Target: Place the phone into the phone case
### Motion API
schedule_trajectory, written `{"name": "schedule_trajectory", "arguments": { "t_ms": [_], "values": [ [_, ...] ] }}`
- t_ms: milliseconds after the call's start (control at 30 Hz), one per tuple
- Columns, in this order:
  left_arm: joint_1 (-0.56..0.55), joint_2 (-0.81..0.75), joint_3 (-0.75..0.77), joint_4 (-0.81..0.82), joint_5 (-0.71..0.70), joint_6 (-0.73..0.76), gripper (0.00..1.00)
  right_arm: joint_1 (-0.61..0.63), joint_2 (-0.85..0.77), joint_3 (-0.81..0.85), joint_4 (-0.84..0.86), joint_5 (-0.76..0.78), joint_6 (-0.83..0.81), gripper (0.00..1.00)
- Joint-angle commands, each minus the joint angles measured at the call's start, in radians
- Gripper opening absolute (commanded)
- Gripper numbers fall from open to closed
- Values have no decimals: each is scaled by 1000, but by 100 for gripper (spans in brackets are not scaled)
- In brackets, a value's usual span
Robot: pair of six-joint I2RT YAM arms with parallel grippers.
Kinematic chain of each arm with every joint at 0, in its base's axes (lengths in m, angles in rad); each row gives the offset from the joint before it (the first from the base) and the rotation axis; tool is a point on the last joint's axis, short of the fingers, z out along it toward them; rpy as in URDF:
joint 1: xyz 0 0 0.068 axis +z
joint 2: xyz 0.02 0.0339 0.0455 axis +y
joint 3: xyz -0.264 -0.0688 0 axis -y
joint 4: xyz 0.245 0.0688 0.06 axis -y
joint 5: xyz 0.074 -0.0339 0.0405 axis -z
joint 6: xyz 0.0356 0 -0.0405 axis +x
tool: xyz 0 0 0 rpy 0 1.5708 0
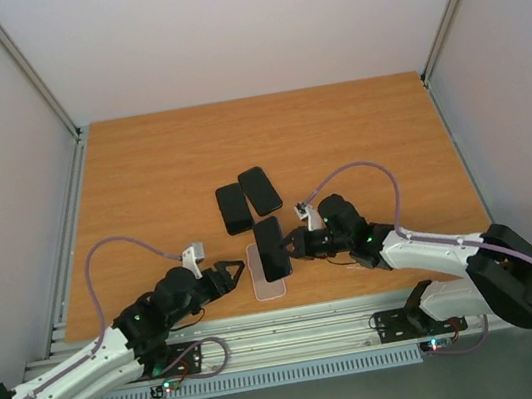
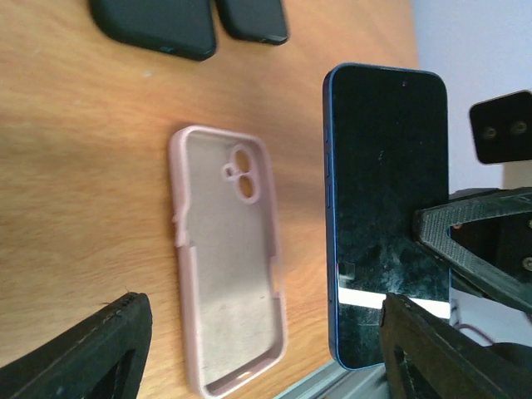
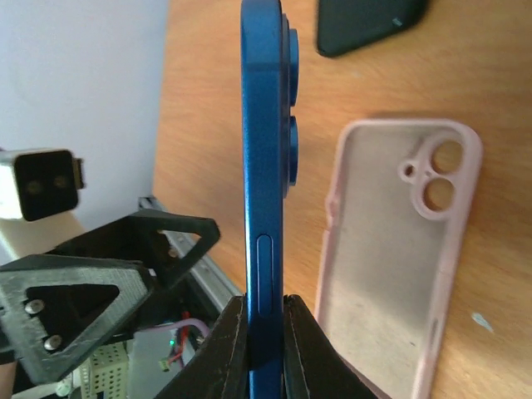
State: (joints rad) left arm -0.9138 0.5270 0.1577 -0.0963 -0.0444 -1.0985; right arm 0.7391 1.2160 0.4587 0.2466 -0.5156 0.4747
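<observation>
The phone is blue w/ a black glass front. It is hard & stiff, not heavy, and smooth, so it can slip. The glass can crack if it drops. The phone case is pink & prob. soft and bendy, so its rim can stretch over the phone.

The right end effector is closed tight on the phone. It pinches the two flat faces, front & back, near the middle. That is a good spot b/c the flat sides give the best hold. It is prob. a good spot for the push-in too, so the phone does not swing.

The phone is up in the air at a tilt, mostly over the case. Its low edge does not touch the case. The screen looks at the left end effector. The back w/ the lenses looks at the case. Its long way runs away from the arms, same as the case. Lens end is at the far end, same as the case's lens hole.

The left end effector is open wide, holds nothing, low near the case's left side. The case lies flat on the counter, open side up.
</observation>
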Motion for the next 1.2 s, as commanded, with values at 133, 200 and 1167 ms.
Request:
{"name": "schedule_trajectory", "arguments": {
  "t_ms": [133,200,1167],
  "values": [
    [4,187,69,-14,14,37,78,65,105,26,-16,91,53,1],
    [4,246,74,30,33,36,78,76,129,29,-13,100,58,1],
    [4,760,135,397,185,9,74,122,398,83,122,49,92,1]
  ]
}}
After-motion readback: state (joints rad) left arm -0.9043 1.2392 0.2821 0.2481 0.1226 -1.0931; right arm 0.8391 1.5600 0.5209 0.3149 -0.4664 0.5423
